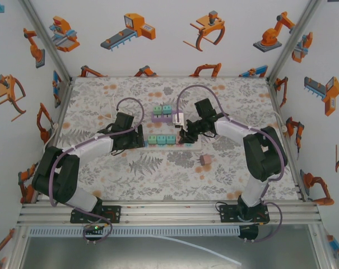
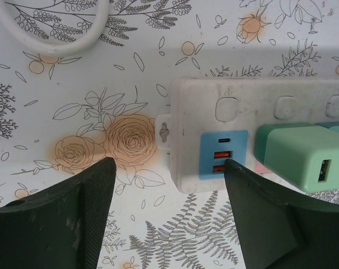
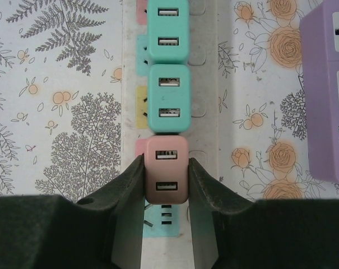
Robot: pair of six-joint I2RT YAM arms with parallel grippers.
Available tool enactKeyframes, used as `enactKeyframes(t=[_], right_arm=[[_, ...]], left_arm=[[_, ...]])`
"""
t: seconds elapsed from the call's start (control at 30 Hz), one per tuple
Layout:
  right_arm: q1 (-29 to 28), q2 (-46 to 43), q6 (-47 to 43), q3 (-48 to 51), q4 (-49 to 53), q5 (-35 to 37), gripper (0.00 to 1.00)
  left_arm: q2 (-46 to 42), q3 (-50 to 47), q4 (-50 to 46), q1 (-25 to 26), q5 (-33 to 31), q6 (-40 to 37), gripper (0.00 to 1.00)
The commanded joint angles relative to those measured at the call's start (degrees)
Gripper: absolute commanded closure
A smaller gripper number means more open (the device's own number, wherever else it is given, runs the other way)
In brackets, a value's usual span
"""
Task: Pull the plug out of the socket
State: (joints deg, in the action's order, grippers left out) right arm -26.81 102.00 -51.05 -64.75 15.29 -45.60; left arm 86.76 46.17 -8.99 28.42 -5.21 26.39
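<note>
A pink plug (image 3: pixel 167 154) with two USB ports stands at the right end of the white power strip (image 3: pixel 214 140), in line with two teal plugs (image 3: pixel 168 98). My right gripper (image 3: pixel 166 174) is shut on the pink plug, one finger pressed on each side. From above, the right gripper (image 1: pixel 186 134) is at the right end of the strip (image 1: pixel 158 140). At the strip's left end, my left gripper (image 1: pixel 137 137) is open. In the left wrist view the left gripper (image 2: pixel 169 168) straddles the corner of the strip (image 2: pixel 242 112), holding nothing.
A purple power strip (image 1: pixel 162 116) carrying teal plugs lies just behind the white one and shows at the right edge (image 3: pixel 326 95). A loose pink plug (image 1: pixel 204 160) lies on the mat nearer the right arm. A white cable (image 2: pixel 57 33) loops beyond the strip's left end.
</note>
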Motion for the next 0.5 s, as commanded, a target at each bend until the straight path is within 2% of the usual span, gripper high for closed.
enactKeyframes(t=[0.0, 0.47], right_arm=[[-0.4, 0.2, 0.2, -2.9, 1.3, -3.6, 0.80], [0.1, -1.2, 2.2, -3.5, 1.3, -4.6, 0.83]], left_arm=[[2.4, -1.0, -3.1, 0.2, -3.9, -0.1, 0.28], [1.7, -2.1, -3.3, 0.9, -7.9, 0.2, 0.28]])
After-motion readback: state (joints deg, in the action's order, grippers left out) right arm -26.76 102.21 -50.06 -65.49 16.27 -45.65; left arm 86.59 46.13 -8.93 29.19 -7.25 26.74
